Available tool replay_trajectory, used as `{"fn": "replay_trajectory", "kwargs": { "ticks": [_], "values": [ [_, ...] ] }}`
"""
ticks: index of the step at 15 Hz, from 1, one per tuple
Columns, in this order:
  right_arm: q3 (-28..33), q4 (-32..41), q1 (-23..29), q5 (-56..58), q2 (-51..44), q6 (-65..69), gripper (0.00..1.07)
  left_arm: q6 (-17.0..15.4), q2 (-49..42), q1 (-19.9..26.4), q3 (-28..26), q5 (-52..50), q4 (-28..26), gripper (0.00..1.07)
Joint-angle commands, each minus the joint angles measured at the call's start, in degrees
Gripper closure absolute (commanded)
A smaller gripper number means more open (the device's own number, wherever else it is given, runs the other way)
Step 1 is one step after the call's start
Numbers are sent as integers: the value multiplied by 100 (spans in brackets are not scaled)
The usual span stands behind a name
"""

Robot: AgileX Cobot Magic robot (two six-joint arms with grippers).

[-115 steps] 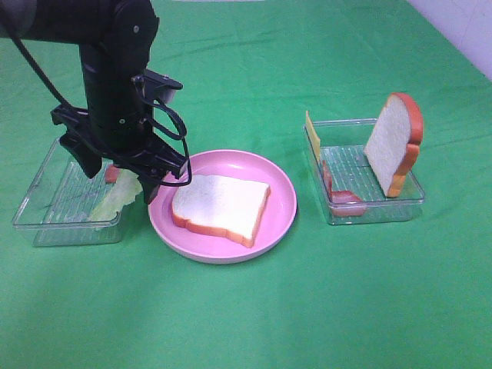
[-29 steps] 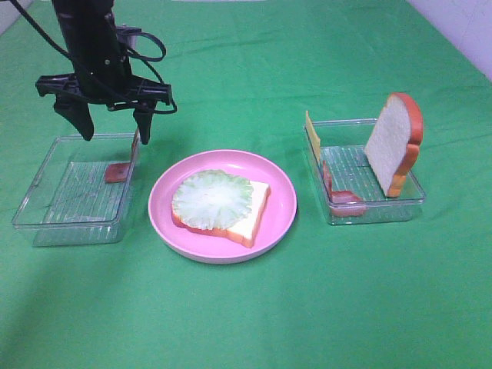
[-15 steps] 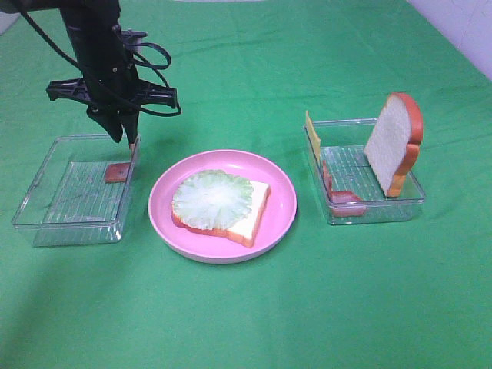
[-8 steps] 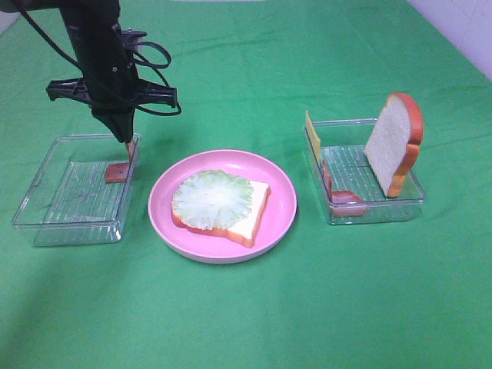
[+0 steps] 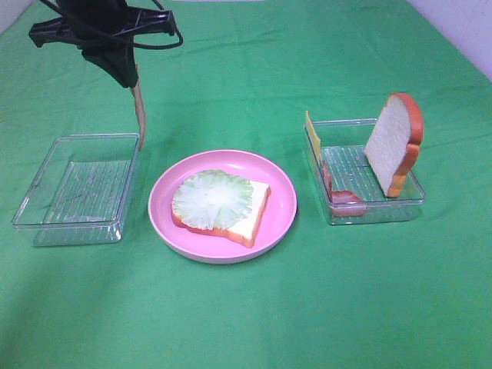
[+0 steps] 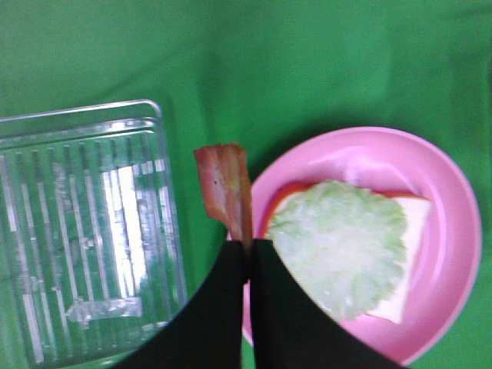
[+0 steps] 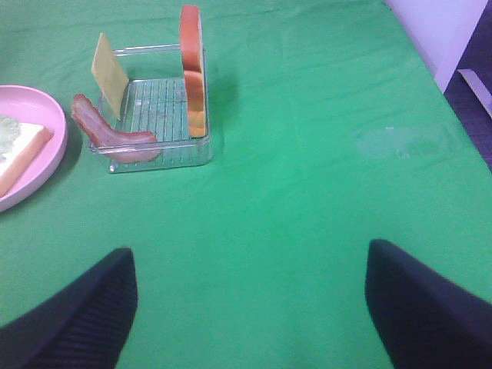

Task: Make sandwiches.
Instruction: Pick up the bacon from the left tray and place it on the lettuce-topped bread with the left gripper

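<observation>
One bacon strip (image 5: 140, 115) hangs by its top end from the left claw (image 5: 129, 79), which is clamped on it, raised between the left tray (image 5: 46, 223) and the pink plate (image 5: 286, 201). On the plate lies a bread slice (image 5: 257, 201) topped with lettuce (image 5: 213, 198).

Risk: the grip takes only the strip's tip, so a swing in transfer could shake it loose onto the counter (image 5: 246, 323).

Risk: released off-centre, the limp strip may drape over the plate rim or drag the lettuce askew.

Cheese (image 5: 311, 134), another bacon piece (image 5: 344, 198) and the second bread slice (image 5: 396, 142) stand in the right tray (image 5: 369, 217). Right claw (image 7: 250, 254) stands apart, holding nothing, over the counter.
</observation>
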Motion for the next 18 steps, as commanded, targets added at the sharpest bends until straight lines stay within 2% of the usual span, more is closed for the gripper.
{"fn": "replay_trajectory", "kwargs": {
  "ticks": [1, 3, 5, 7, 9, 11, 15, 18],
  "values": [
    [6, -17, -34, -46, -74, -69, 30, 441, -172, -57, -11, 57, -1037, 107],
    [6, -17, -34, -46, -74, -69, 30, 848, -132, -252, -6, -11, -1793, 107],
    [6, -17, -34, -46, -74, -69, 30, 1049, -40, -470, 23, -126, -2063, 107],
    [6, -17, -34, -46, -74, -69, 30, 1054, 281, -888, 23, -201, -2269, 107],
    [6, -17, -34, -46, -74, -69, 30, 1066, 504, -1003, 23, -172, -2011, 107],
    [6, -17, -34, -46, -74, -69, 30, 877, 699, -997, 23, -40, -1604, 107],
    [6, -17, -34, -46, -74, -69, 30, 808, 1077, -997, 23, 378, -1186, 107],
    [6, -17, -34, -46, -74, -69, 30, 252, 1100, -997, 23, 407, -424, 107]
  ]
}}
